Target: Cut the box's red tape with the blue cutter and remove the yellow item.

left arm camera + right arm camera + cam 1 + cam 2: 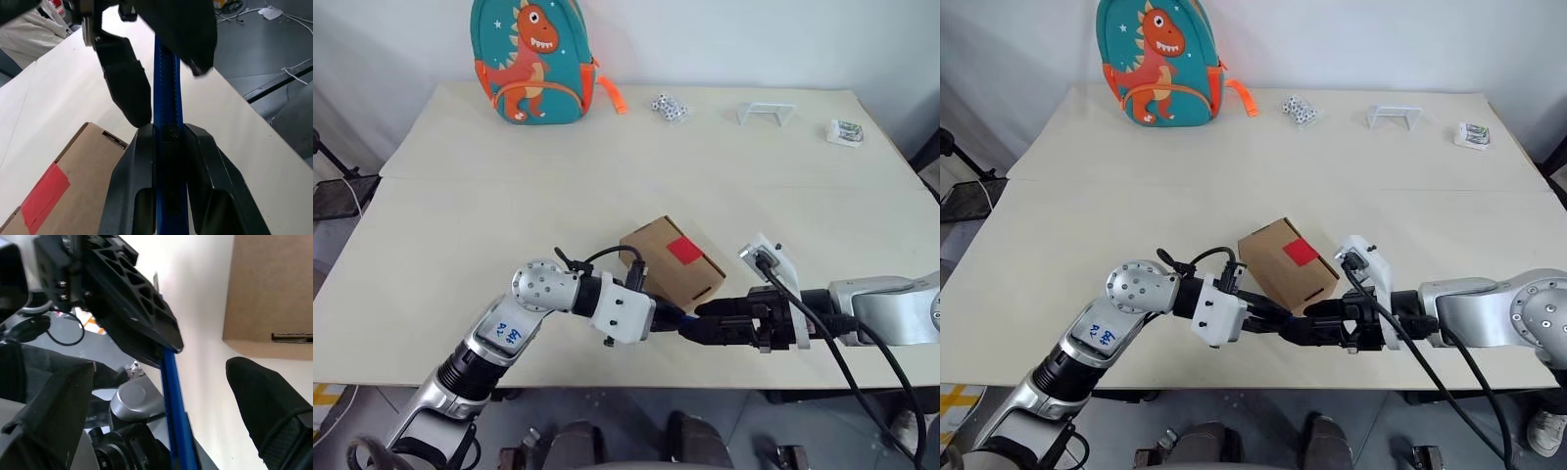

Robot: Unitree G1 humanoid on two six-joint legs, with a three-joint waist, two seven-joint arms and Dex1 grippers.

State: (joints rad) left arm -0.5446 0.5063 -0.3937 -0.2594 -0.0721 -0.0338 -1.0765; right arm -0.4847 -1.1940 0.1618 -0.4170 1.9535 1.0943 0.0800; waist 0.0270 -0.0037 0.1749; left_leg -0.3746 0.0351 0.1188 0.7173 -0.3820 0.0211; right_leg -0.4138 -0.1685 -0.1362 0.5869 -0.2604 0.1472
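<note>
Right, both arms meet at the table's [431, 255] near edge, approx 6 o'clock. L gripper [168, 147] comes in from 8 o'clock, pointing across toward 3, fingers [134, 186] clamped together on the blue cutter [167, 93]. The cutter runs straight out between them toward the other arm, w/ its dark ribbed section sitting right in the pinch.

R gripper [705, 323] reaches in from 3 o'clock, pointing toward 9, jaws spread wide apart. In the L wrist view its two black fingers [124, 83] stand either side of the cutter's far end; one sits just beside the blue shaft, but can't tell if it's touching. R wrist view: same story, blue shaft passing between the open fingers.

The box [671, 259] lies on the table just behind the two grippers, approx 12 o'clock from where they meet, turned at an angle, flaps shut. The red tape [684, 251] sits on its top face, toward the 3 o'clock side, intact. Neither gripper is on the box.

Far end of the table: teal dinosaur backpack [529, 59] upright at approx 11 o'clock, small cluster of black-and-white bits [669, 108] at 12, white bracket-shaped piece [766, 113] at 1, small packet [845, 132] at 2. All well apart from the box.
</note>
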